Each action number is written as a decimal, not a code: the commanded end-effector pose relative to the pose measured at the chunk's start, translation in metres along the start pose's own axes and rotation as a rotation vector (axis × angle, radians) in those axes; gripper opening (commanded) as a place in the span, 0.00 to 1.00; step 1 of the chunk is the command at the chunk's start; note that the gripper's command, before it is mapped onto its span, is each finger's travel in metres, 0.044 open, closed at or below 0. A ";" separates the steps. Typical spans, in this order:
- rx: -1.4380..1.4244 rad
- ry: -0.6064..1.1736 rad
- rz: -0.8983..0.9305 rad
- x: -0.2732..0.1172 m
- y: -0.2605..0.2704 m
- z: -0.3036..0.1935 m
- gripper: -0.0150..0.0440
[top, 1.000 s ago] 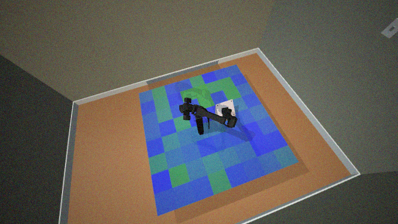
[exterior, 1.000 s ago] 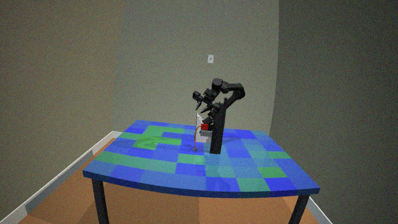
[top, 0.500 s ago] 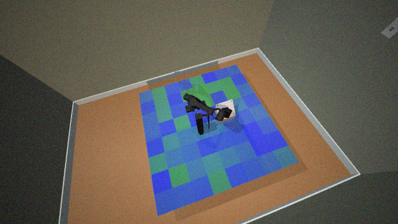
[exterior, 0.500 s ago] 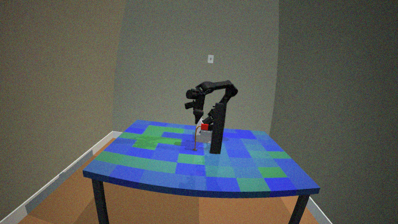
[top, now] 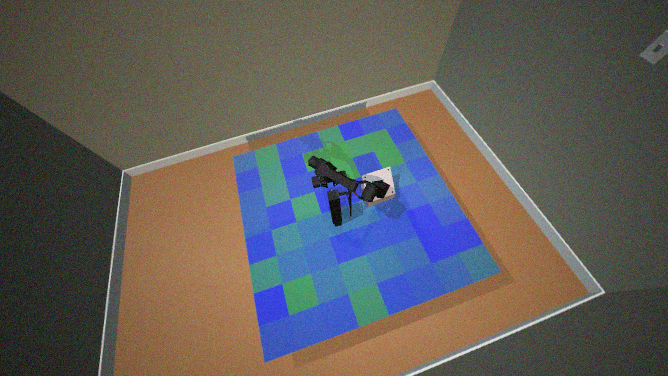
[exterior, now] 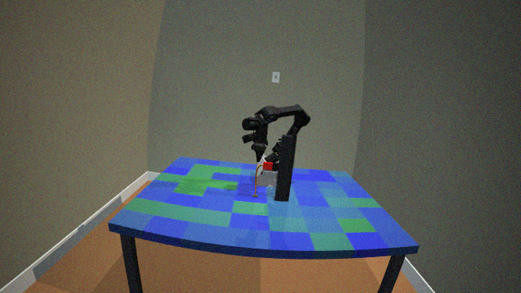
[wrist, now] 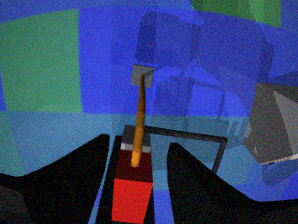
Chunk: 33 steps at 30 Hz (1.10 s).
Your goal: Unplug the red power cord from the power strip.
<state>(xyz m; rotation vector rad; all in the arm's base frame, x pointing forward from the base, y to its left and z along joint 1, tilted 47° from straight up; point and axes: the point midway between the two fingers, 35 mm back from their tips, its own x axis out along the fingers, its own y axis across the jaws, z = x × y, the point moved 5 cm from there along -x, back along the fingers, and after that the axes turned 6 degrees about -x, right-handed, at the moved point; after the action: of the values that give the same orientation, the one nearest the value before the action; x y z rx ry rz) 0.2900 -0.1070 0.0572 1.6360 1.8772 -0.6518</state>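
Observation:
The black power strip [top: 335, 210] [exterior: 286, 169] [wrist: 106, 202] stands upright on the patterned table. The red plug [exterior: 267, 166] [wrist: 132, 200] sits against the strip, and whether its prongs are fully seated cannot be seen. The orange cord [exterior: 256, 181] [wrist: 141, 107] runs from the plug to a small anchor [exterior: 255, 195] [wrist: 137, 75] on the table. My gripper [exterior: 258, 160] [wrist: 139, 146] points down near the plug, partly open, with nothing held between its fingers. In the wrist view the fingers frame the plug and cord from above, and no contact shows.
The arm's base with its pale plate [top: 384, 175] stands beside the strip, and a grey block [exterior: 267, 179] [wrist: 267, 125] shows there. A thin black frame [wrist: 187, 134] stands close to the strip. The table edge [exterior: 187, 243] is at the front in the exterior view.

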 end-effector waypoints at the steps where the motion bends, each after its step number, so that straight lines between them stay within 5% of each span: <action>1: 0.005 0.004 -0.001 0.000 0.001 -0.006 0.53; 33: 0.005 0.007 -0.001 0.011 0.004 -0.038 0.53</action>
<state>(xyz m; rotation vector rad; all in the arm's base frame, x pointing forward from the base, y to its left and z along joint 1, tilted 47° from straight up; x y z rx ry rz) 0.2899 -0.0768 0.0804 1.6403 1.8780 -0.6515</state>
